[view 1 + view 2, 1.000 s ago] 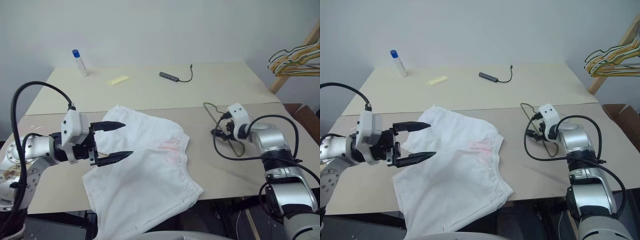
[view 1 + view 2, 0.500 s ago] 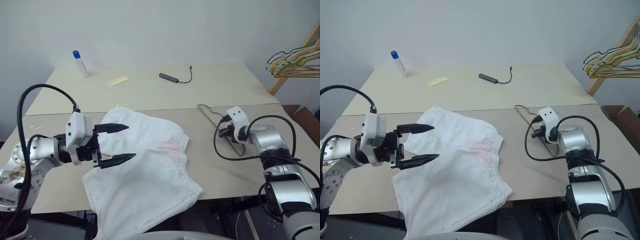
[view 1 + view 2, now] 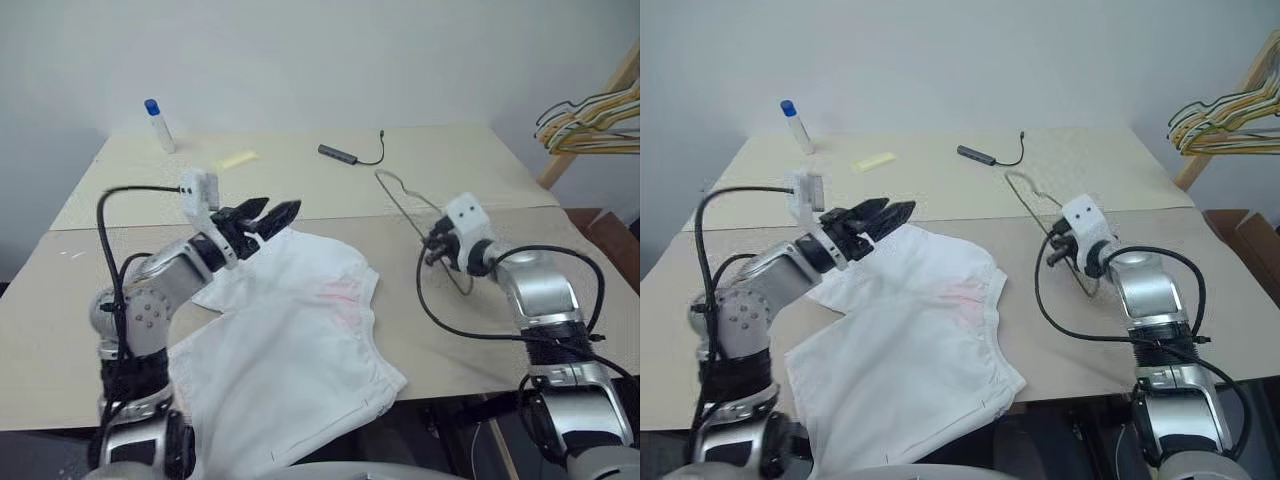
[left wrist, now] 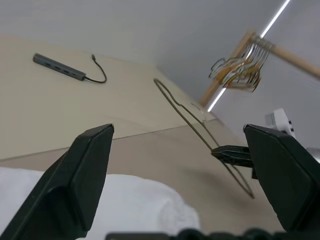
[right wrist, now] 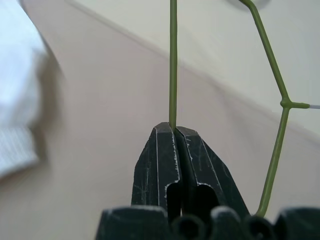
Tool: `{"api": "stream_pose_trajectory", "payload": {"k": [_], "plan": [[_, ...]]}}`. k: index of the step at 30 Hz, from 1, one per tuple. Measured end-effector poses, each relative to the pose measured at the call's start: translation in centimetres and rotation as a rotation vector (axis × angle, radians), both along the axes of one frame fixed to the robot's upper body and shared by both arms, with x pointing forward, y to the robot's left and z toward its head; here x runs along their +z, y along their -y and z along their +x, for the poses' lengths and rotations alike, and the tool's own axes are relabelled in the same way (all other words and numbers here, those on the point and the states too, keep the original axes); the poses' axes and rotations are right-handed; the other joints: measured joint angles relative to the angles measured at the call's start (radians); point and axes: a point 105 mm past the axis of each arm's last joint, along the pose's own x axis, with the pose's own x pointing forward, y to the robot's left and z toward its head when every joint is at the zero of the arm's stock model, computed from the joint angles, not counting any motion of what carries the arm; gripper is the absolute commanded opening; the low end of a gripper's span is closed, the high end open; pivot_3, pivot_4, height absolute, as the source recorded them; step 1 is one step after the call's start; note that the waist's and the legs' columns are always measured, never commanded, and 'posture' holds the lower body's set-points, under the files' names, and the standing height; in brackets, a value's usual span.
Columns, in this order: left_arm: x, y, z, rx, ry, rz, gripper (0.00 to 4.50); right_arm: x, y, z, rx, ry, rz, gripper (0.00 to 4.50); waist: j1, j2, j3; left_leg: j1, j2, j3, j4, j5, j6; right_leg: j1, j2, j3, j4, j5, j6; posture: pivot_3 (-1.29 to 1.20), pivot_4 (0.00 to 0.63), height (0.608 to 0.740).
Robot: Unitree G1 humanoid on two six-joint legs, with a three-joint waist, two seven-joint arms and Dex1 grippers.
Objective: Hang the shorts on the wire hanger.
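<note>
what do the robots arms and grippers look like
Both arms are silver-grey metal with rounded joint housings and looping black cables. Each wrist carries a small white box. The left gripper and right gripper each have two black fingers tapering to points, the right one's edges scuffed pale.

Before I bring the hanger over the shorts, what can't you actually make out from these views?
- Near hem of the shorts: head views, it hangs past the table edge and runs out of frame.
- Wire hanger at the grip point: head views, the right gripper, shut on its wire, covers it.
- Shorts cloth beneath the open left gripper: head views, the fingers cover it.
</note>
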Motion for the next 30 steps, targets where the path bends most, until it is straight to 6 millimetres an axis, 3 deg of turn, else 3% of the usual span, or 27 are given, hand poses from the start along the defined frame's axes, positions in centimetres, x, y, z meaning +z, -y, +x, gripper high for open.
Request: {"api": "stream_pose_trajectory", "payload": {"k": [4,8,12,17,18,27,30], "plan": [[-0.4,0.8,0.9,0.028,-0.093,-0.141,4.5,2.0,-3.5,-1.6,0.117,0.19,-0.009,0.01,0.004,0.0,0.0,0.0,-0.001,-0.001,0.0,0.001,-0.002,0.001,0.0,-0.001,-0.001,0.0,0.0,0.02,0.0,0.74],[2.1,2.9,2.0,0.004,-0.06,-0.245,4.5,3.1,-7.5,-3.1,0.25,0.321,0.021,0.01,0.005,0.0,0.0,-0.001,-0.002,-0.001,0.0,0.002,-0.004,0.001,0.0,0.0,-0.002,0.001,0.001,0.01,0.0,0.74],[3.4,3.8,1.8,-0.042,-0.013,-0.274,4.5,4.0,-8.9,-4.2,0.327,0.414,0.023,0.01,0.003,0.0,0.0,-0.001,-0.002,-0.001,0.0,0.002,-0.004,0.001,0.0,0.0,-0.002,0.001,0.001,0.0,0.0,0.74],[3.9,3.9,1.4,-0.068,0.012,-0.301,3.46,3.6,-8.9,-4.6,0.347,0.426,0.015,0.0,0.002,0.0,0.0,0.0,-0.002,-0.001,0.0,0.002,-0.004,0.001,0.0,0.0,-0.002,0.001,0.0,0.0,0.0,0.74],[3.9,3.8,1.4,-0.066,0.012,-0.299,2.95,3.6,-8.9,-4.6,0.35,0.429,0.013,0.0,0.002,0.0,0.0,0.0,-0.002,-0.001,0.0,0.002,-0.004,0.001,0.0,0.0,-0.002,0.001,0.0,0.0,0.0,0.74],[3.5,4.7,1.6,-0.057,0.023,-0.235,0.04,3.6,-9.3,-4.8,0.365,0.449,-0.005,0.0,0.003,0.0,0.0,0.0,-0.002,-0.001,0.0,0.002,-0.004,0.001,0.0,0.0,-0.003,0.001,0.0,-0.01,0.0,0.74],[3.4,4.7,1.8,-0.049,0.025,-0.233,0.04,3.6,-9.2,-4.8,0.36,0.463,-0.026,0.0,0.001,0.0,0.0,0.0,-0.002,-0.001,0.0,0.002,-0.004,0.001,0.001,0.0,-0.003,0.001,0.0,-0.01,0.0,0.74]]}}
